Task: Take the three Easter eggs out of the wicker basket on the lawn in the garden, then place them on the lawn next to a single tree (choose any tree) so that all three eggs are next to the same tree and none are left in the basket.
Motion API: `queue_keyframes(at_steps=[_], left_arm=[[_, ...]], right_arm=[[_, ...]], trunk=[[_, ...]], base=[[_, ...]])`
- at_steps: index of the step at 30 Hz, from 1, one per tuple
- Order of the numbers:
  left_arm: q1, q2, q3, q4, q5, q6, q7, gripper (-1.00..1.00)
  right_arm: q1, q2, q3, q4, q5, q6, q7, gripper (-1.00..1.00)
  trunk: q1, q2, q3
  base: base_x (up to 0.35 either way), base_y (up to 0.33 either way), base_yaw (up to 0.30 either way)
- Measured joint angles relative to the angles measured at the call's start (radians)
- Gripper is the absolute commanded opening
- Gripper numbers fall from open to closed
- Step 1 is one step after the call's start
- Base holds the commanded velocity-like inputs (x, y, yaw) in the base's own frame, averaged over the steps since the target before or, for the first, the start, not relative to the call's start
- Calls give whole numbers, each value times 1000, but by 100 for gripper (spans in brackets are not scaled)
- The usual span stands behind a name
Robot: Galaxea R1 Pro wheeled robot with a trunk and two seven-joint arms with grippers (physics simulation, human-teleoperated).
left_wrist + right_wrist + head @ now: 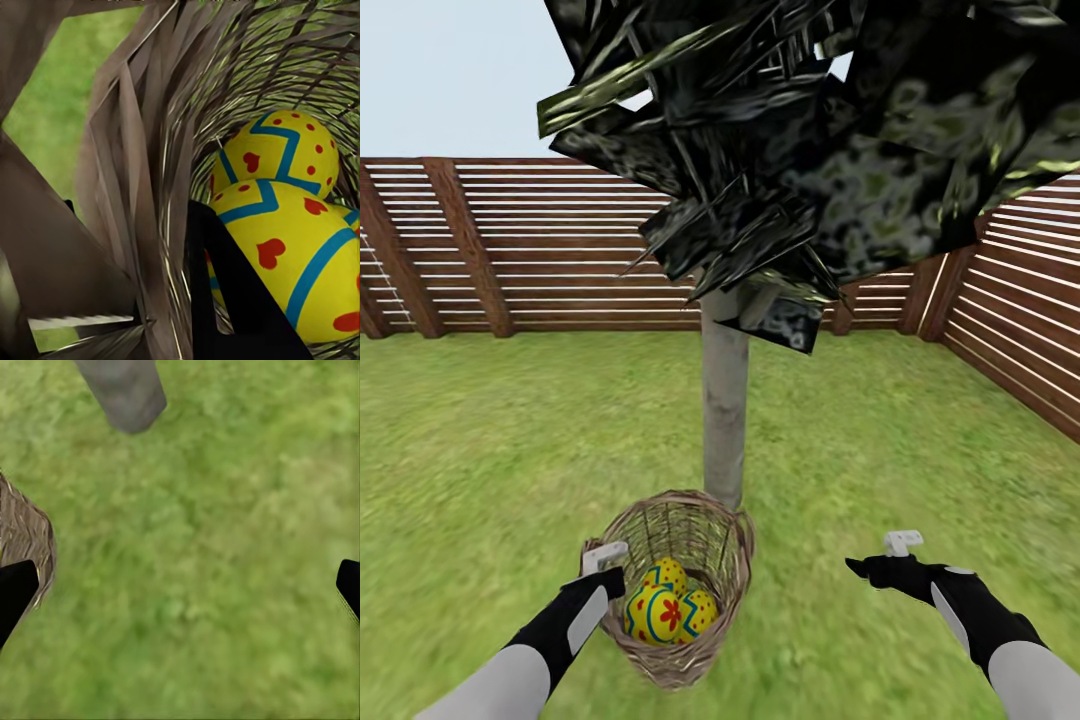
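Observation:
The wicker basket [728, 560] leans on the lawn [490, 450] just in front of the tree's pale grey trunk [725, 410]. Three yellow Easter eggs [662, 610] with blue zigzags lie inside it. My left gripper [610, 582] is at the basket's left rim, shut on the woven wall [142, 165], with one black finger [225, 292] inside against an egg [300, 262]; a second egg [289, 150] lies behind. My right gripper [862, 568] hovers open over bare grass to the basket's right; its view shows the trunk [124, 390] and the basket's edge [26, 536].
A brown slat fence [560, 240] encloses the grass at the back and along the right side [1020, 300]. Dark angular leaf clusters [810, 150] hang overhead above the trunk. Open grass spreads left and right of the tree.

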Motion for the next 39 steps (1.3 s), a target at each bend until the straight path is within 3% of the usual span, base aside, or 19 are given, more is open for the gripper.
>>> queue_keyframes(at_steps=[19, 39], left_arm=[[0, -2, -2, -3, -2, -11, -1, -100], [0, 0, -3, -1, 0, -6, -1, -100]], right_arm=[[0, 1, 0, 0, 0, 0, 0, 100], [0, 1, 1, 26, 3, -1, 0, 100]], trunk=[[1, 0, 0], [77, -140, -63]], base=[[26, 0, 0], [0, 0, 0]])
